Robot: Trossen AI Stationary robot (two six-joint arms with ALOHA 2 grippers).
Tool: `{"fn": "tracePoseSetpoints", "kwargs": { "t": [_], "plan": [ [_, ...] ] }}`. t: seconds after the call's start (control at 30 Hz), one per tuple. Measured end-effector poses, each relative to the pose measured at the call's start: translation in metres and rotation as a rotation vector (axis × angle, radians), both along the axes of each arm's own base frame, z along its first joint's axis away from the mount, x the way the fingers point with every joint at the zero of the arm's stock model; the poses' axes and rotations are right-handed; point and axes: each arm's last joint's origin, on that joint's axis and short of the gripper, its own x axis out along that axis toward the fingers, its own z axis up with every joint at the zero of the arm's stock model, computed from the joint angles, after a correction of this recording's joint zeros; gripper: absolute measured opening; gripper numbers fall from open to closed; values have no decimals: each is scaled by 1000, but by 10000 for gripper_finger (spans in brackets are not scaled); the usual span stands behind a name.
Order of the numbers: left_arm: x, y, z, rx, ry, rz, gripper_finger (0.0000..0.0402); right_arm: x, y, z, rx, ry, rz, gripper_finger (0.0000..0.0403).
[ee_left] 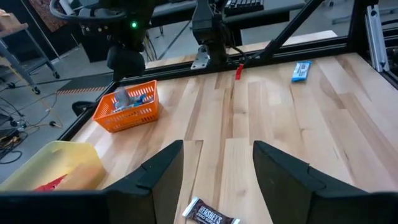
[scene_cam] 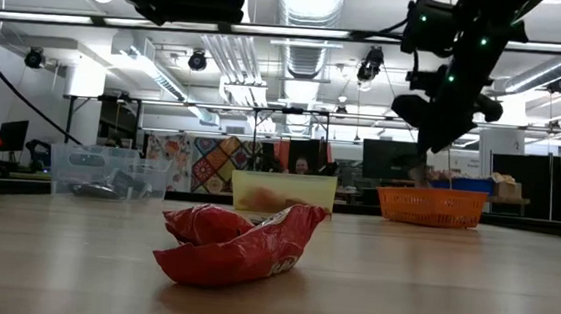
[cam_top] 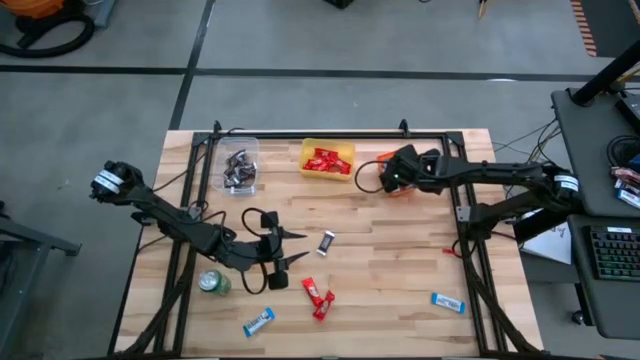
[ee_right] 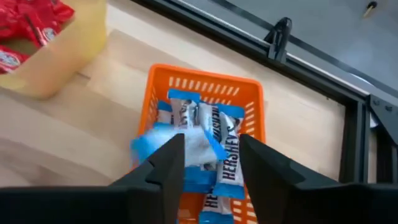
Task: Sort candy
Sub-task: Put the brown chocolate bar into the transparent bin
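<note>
My left gripper (cam_top: 300,247) (ee_left: 217,149) hangs open over the table's middle, with a dark silver candy (cam_top: 326,242) (ee_left: 211,214) lying flat just ahead of its fingertips. Over the orange basket (cam_top: 397,186) (ee_right: 205,87) of blue-and-white candy at the far right, my right gripper (cam_top: 385,178) (ee_right: 208,146) is open. A blurred blue-and-white candy (ee_right: 163,146) shows between and beside its fingers, over the basket. Two red candies (cam_top: 318,297) (scene_cam: 243,244) and two blue ones (cam_top: 258,321) (cam_top: 447,302) lie loose near the front. My right gripper has the blurred blue-and-white candy (ee_right: 193,144) between its open fingers, which point slanting down over the basket. Whether a finger touches the candy, I cannot tell.
A yellow tray (cam_top: 344,150) of red candy and a clear container (cam_top: 240,152) of dark candy stand at the far edge. A round green can (cam_top: 213,283) stands near my left arm. A black frame (cam_top: 330,134) borders the table.
</note>
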Motion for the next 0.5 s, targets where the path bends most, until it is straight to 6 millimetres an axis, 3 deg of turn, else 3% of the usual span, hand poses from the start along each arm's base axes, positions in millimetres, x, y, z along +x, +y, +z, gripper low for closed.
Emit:
{"fn": "tracePoseSetpoints", "kwargs": {
  "t": [0.27, 0.5],
  "plan": [
    [6, 4, -6, -31, 6, 33, 177, 7, 15, 15, -16, -52, 79, 183],
    [26, 12, -33, -60, 27, 98, 177, 17, 53, 25, 0, -134, 258, 184]
  ]
}}
